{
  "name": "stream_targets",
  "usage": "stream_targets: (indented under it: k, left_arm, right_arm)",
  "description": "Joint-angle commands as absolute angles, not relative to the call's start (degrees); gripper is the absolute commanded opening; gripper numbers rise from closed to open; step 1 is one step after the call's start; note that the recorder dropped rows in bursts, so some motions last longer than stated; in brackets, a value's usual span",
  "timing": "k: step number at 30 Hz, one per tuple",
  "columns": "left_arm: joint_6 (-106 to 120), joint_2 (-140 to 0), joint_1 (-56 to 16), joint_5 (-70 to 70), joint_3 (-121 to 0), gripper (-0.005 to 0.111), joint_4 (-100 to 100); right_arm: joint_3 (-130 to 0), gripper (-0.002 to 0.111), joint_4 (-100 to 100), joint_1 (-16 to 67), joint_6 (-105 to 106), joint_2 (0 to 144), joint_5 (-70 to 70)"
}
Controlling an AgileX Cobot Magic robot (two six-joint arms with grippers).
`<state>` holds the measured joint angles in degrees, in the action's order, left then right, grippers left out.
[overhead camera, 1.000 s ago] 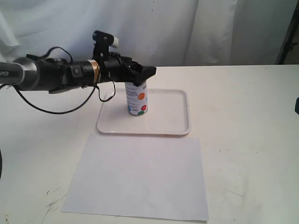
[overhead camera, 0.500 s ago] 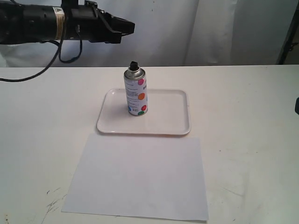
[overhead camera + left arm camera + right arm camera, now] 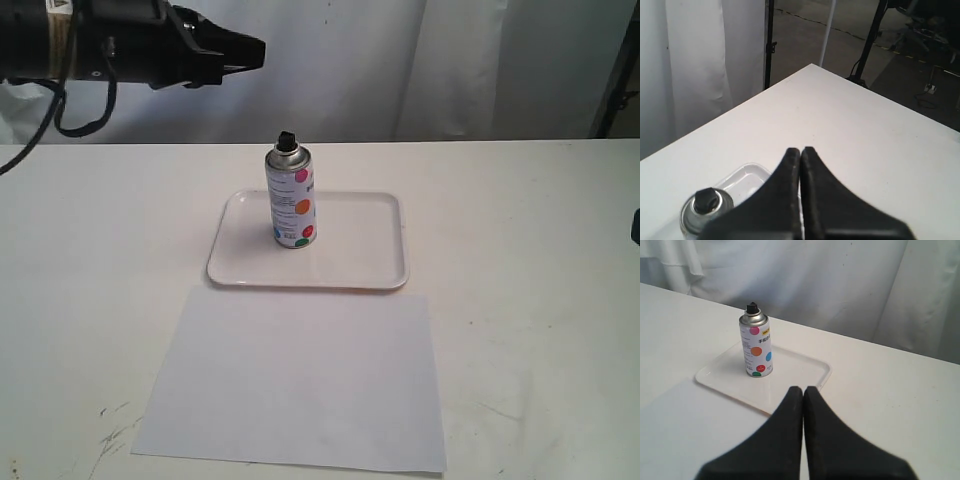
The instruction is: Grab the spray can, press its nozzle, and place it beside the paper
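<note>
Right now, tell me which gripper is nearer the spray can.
Left. The left gripper hangs shut above the spray can, off to its side. The right gripper sits shut farther away, outside the tray.

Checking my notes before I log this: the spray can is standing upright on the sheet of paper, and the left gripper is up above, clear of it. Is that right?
One thing is wrong: the spray can stands upright on the tray, not the paper, as the exterior view shows. The left gripper is above, clear of it.

The spray can (image 3: 291, 202) stands on the tray (image 3: 370, 255), behind the paper (image 3: 300, 385).
</note>
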<state>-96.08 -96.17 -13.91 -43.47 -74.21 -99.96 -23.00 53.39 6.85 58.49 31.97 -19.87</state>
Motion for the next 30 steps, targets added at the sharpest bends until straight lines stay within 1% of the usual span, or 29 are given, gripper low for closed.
stream_targets:
  k: [1, 5, 11, 17, 18, 23, 27, 30]
  left_arm:
    - [-97.49, -89.22, -13.93, -42.80, -68.05, 0.000, -99.95]
    - [-98.80, -83.41, -13.93, -39.03, -61.41, 0.000, -99.95]
    - [-103.78, -72.69, -13.93, -29.26, -50.05, 0.000, -99.95]
    - [-109.69, -60.00, -13.93, -23.80, -38.83, 0.000, -99.95]
    - [-109.59, -55.30, -13.93, -23.81, -35.68, 0.000, -99.95]
    - [-109.07, -43.68, -13.93, -23.67, -30.00, 0.000, -99.95]
    - [-105.32, -34.50, -13.93, -19.59, -29.59, 0.000, -99.95]
    - [-94.96, -28.78, -13.93, -19.27, -29.59, 0.000, -99.95]
  right_arm:
    - [-22.79, 0.000, 53.27, 6.61, 58.46, 31.70, -19.75]
    - [-22.79, 0.000, 53.27, 6.61, 58.46, 31.70, -19.75]
    - [-22.79, 0.000, 53.27, 6.61, 58.46, 31.70, -19.75]
    - [-22.79, 0.000, 53.27, 6.61, 58.46, 31.70, -19.75]
    - [-22.79, 0.000, 53.27, 6.61, 58.46, 31.70, -19.75]
    - [-22.79, 0.000, 53.27, 6.61, 58.46, 31.70, -19.75]
    - [-22.79, 0.000, 53.27, 6.61, 58.46, 31.70, -19.75]
    - [-22.79, 0.000, 53.27, 6.61, 58.46, 31.70, -19.75]
